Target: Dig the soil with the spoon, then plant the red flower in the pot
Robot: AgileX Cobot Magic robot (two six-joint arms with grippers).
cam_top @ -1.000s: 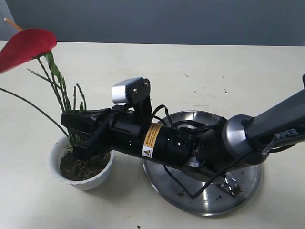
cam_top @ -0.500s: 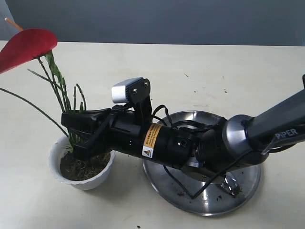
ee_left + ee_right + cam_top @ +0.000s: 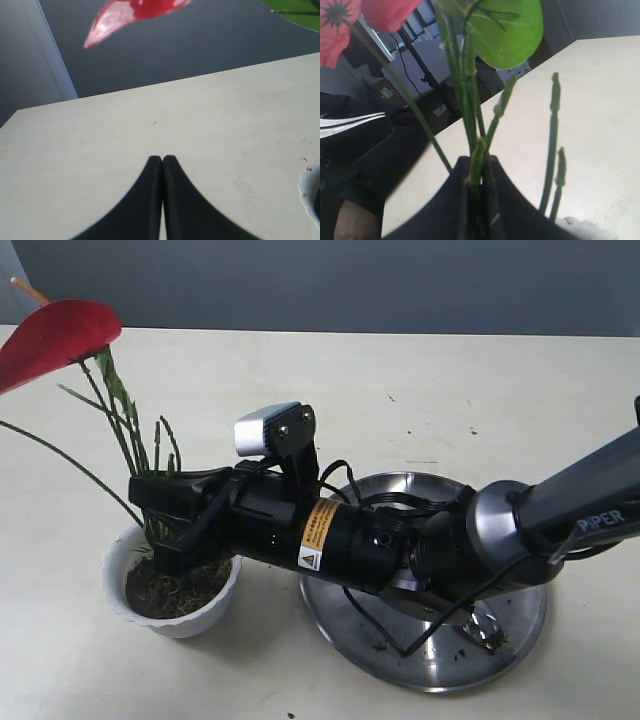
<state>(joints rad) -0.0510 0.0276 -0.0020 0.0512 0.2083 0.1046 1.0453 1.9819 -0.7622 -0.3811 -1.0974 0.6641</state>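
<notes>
The red flower (image 3: 55,335) stands tilted over the small white pot (image 3: 115,590), its thin green stems (image 3: 150,455) running down to the dark soil (image 3: 185,592). My right gripper (image 3: 150,525) reaches across from the right and is shut on the stems just above the pot. In the right wrist view the stems (image 3: 475,125) sit pinched in the gripper (image 3: 477,162), with the green leaf (image 3: 507,30) above. The spoon (image 3: 485,625) lies on the steel plate, mostly hidden by the arm. My left gripper (image 3: 162,160) is shut on nothing, high over the table near the pot rim (image 3: 307,187).
A large round steel plate (image 3: 430,665) with crumbs of soil lies under the right arm, right of the pot. The arm's cable loops over it. The red bloom (image 3: 130,12) hangs above the left gripper. The table's far edge meets a dark wall.
</notes>
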